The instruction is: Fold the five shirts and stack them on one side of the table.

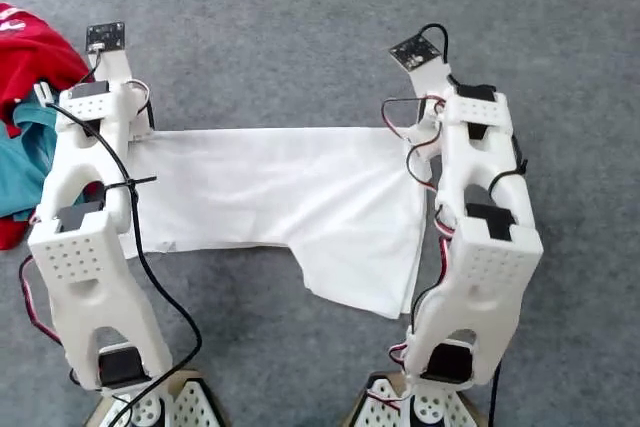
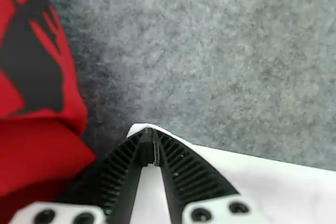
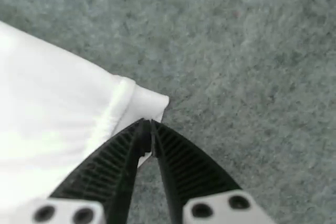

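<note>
High view gives you the white shirt (image 1: 290,197) spread flat on the grey bench (image 1: 300,47) between your two arms. Your left claw (image 2: 148,148) is clenched on one far corner of it, just beside the red shirt (image 2: 31,77). Your right claw (image 3: 147,135) is clenched on the other far corner. A teal shirt (image 1: 25,162) lies against the red one at the bench's left edge.

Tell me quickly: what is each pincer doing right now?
Left pincer: closed, holding one corner of the white shirt.
Right pincer: closed, holding another corner of the same shirt.
</note>
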Motion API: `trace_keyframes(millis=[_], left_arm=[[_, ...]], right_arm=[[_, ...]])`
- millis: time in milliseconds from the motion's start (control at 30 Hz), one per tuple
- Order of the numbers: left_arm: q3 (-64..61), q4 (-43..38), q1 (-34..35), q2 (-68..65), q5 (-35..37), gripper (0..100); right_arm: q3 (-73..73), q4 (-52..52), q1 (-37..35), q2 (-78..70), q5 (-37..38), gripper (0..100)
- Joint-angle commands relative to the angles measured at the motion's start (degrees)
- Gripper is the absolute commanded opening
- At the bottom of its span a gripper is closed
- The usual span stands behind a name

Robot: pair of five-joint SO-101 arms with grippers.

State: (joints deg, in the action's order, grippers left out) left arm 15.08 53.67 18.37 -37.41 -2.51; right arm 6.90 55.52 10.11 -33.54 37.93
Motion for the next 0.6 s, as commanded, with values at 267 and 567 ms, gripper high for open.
trace_keyframes(millis=[267,567], left_arm=[[5.1,4.0,2.0,3.1,0.4,3],[4.8,11.2,5.3,10.3,0.4,3]], right_arm=[[8.1,5.1,2.6,-2.9,0.5,1.5],[8.1,6.7,2.2,-1.7,0.4,1.5]])
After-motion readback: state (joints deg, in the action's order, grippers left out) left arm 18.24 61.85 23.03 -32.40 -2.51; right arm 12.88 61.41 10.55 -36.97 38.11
